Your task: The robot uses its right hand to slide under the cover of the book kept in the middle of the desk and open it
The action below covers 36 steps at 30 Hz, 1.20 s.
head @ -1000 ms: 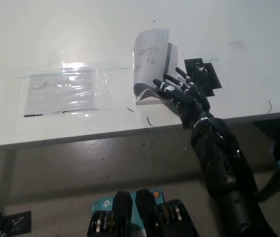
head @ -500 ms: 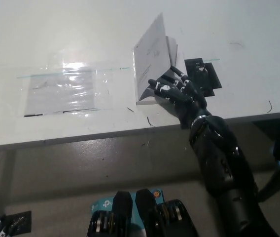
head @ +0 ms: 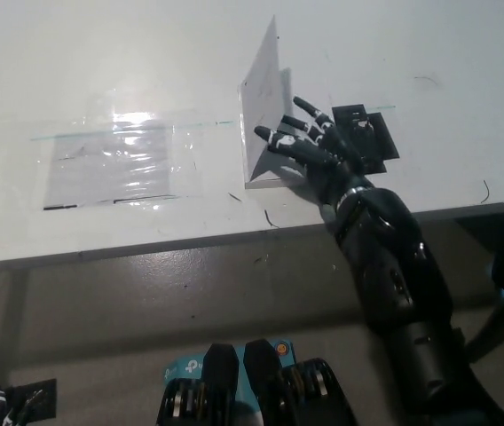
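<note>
Cover (head: 263, 89): raised from curled to near upright since a second ago.
Right hand (head: 310, 146): fingers spread beneath it, lifting.
Book (head: 265, 173): opening, not flat.

The black right hand (head: 310, 146), flecked with white at the fingertips, is showing against the book's white cover (head: 263, 102) with faint dark scribbles. Just beside it a black patch (head: 372, 135) is lying on the white desk (head: 145, 53).

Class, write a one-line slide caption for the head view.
Black right hand, fingers spread, props the book cover nearly upright on the white desk.
</note>
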Each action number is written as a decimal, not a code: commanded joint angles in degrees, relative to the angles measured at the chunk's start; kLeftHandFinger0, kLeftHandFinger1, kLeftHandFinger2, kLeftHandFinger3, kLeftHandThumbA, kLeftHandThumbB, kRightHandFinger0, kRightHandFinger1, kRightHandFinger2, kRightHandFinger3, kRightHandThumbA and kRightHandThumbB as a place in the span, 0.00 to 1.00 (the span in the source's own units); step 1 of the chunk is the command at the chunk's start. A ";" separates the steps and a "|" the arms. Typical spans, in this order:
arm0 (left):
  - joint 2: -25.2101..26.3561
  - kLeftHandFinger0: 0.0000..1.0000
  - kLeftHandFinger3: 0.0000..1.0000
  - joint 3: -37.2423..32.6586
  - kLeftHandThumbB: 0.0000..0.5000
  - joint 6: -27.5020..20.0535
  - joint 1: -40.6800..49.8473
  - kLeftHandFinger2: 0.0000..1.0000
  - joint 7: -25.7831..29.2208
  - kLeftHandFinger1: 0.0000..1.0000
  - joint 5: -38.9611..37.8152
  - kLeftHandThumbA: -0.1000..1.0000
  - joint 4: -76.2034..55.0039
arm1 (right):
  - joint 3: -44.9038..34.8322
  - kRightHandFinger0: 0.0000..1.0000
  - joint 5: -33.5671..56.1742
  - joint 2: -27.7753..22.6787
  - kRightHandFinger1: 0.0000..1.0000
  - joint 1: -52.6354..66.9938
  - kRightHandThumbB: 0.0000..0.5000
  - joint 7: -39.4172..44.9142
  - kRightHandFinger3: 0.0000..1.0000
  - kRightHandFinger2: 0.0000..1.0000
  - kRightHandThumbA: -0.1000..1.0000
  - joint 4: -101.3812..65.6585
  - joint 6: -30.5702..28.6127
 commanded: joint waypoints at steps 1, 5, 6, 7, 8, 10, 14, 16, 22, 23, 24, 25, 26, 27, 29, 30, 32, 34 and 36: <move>1.10 0.79 0.74 -0.41 0.58 0.69 0.07 0.70 1.26 0.68 0.62 0.87 -2.03 | 2.86 0.49 -3.68 -0.53 0.58 -5.54 0.42 2.41 0.86 0.65 1.00 -0.19 0.53; 1.53 0.78 0.74 -0.72 0.57 -0.18 -0.02 0.70 0.72 0.67 1.12 0.87 -1.17 | 4.62 0.45 -5.19 -0.87 0.51 -8.25 0.48 3.38 0.83 0.60 1.00 0.84 0.48; 1.54 0.77 0.74 -0.91 0.56 0.31 0.04 0.69 1.25 0.67 1.38 0.88 -1.37 | 5.07 0.47 -5.57 -0.85 0.50 -9.09 0.51 3.43 0.82 0.58 1.00 1.18 0.38; 1.58 0.77 0.75 -1.10 0.57 0.47 0.06 0.70 1.39 0.67 1.54 0.89 -1.41 | 5.40 0.48 -5.84 -0.72 0.50 -10.12 0.54 3.33 0.81 0.57 1.00 1.62 0.80; 1.64 0.77 0.75 -1.31 0.57 0.49 0.04 0.70 1.43 0.68 1.65 0.89 -1.41 | 5.38 0.48 -5.85 -0.77 0.51 -10.26 0.55 3.30 0.80 0.56 1.00 1.70 0.97; 1.72 0.79 0.75 -1.49 0.61 0.73 -0.03 0.70 1.82 0.68 1.77 0.89 -1.37 | 6.57 0.47 -7.05 -0.72 0.52 -11.28 0.55 3.80 0.81 0.56 1.00 2.37 0.76; 1.63 0.79 0.73 -1.80 0.59 1.44 -0.44 0.67 2.31 0.67 1.53 0.87 -1.87 | 7.66 0.46 -7.82 -0.37 0.51 -11.32 0.55 4.17 0.83 0.56 1.00 2.72 0.49; 1.82 0.75 0.71 -1.90 0.59 1.46 -0.80 0.65 2.38 0.64 1.62 0.87 -1.67 | 8.76 0.48 -8.81 0.15 0.54 -11.09 0.57 4.82 0.85 0.58 1.00 4.50 -0.82; 1.63 0.72 0.70 -2.52 0.57 2.34 -1.95 0.63 2.93 0.60 1.91 0.86 -2.08 | 9.89 0.44 -10.63 0.79 0.49 -10.53 0.50 5.71 0.83 0.56 1.00 12.36 -5.42; 1.67 0.71 0.70 -2.80 0.55 2.54 -2.16 0.63 3.05 0.60 2.29 0.86 -2.05 | 9.65 0.46 -10.65 0.97 0.50 -10.48 0.49 5.82 0.83 0.56 1.00 13.75 -6.15; 1.59 0.69 0.69 -3.05 0.55 2.61 -2.27 0.63 3.05 0.59 2.51 0.86 -2.04 | 9.38 0.47 -10.69 1.09 0.52 -10.29 0.47 5.67 0.85 0.57 1.00 14.97 -6.56; 1.56 0.70 0.69 -3.32 0.54 2.64 -2.45 0.65 2.83 0.60 2.63 0.86 -1.90 | 8.97 0.48 -10.61 1.06 0.52 -10.05 0.44 5.64 0.86 0.58 1.00 15.85 -7.22; 1.62 0.70 0.70 -3.53 0.54 2.73 -2.71 0.65 2.77 0.60 2.73 0.86 -1.86 | 8.69 0.49 -10.57 0.95 0.53 -9.94 0.44 5.61 0.86 0.58 1.00 16.02 -7.50; 1.60 0.72 0.69 -3.57 0.55 2.89 -3.04 0.64 2.74 0.60 2.49 0.85 -1.72 | 8.34 0.48 -10.60 1.03 0.52 -9.55 0.42 5.69 0.86 0.58 1.00 17.39 -8.81; 1.73 0.72 0.70 -3.83 0.54 2.83 -3.11 0.66 2.58 0.61 2.69 0.86 -1.60 | 8.10 0.46 -10.74 1.16 0.52 -9.05 0.39 5.79 0.87 0.60 1.00 19.13 -10.56; 1.84 0.73 0.71 -4.05 0.53 3.05 -3.06 0.66 2.47 0.61 2.82 0.85 -1.81 | 8.11 0.48 -10.88 1.15 0.54 -8.64 0.37 6.00 0.88 0.61 1.00 20.11 -11.67; 1.79 0.74 0.71 -4.87 0.54 3.18 -2.73 0.65 2.48 0.62 3.67 0.87 -2.70 | 7.91 0.54 -11.03 1.38 0.59 -8.36 0.40 5.74 0.90 0.63 1.00 22.99 -13.17; 1.80 0.76 0.74 -5.31 0.52 3.29 -2.69 0.66 2.27 0.63 3.62 0.87 -2.93 | 7.38 0.48 -11.09 1.44 0.54 -8.63 0.43 4.79 0.88 0.60 1.00 24.47 -13.60; 1.63 0.71 0.76 -5.65 0.49 3.50 -2.51 0.66 2.21 0.62 3.54 0.88 -3.17 | 6.95 0.44 -11.34 1.20 0.52 -9.76 0.45 4.12 0.88 0.59 1.00 26.87 -14.26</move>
